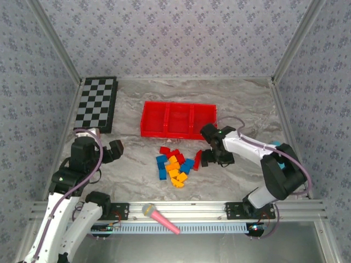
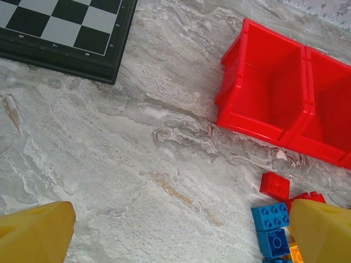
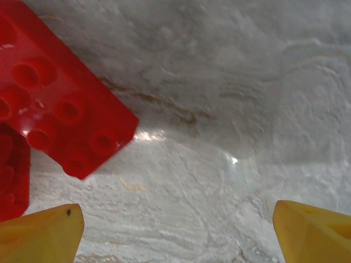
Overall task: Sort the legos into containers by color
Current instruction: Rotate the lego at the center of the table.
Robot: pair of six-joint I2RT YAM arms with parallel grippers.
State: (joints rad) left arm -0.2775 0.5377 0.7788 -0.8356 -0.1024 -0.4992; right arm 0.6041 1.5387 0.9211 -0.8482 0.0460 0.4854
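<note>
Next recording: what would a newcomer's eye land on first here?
The bright red three-compartment plastic tray sits mid-scene, apparently empty. Just below it in the top view lies a jumble of small red, blue and orange-yellow plastic bricks, with the open right end effector at its right edge.

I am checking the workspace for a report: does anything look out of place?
Yes: a pink toy microphone lies on the metal rail at the near edge, apart from the legos. It is not a brick.
</note>
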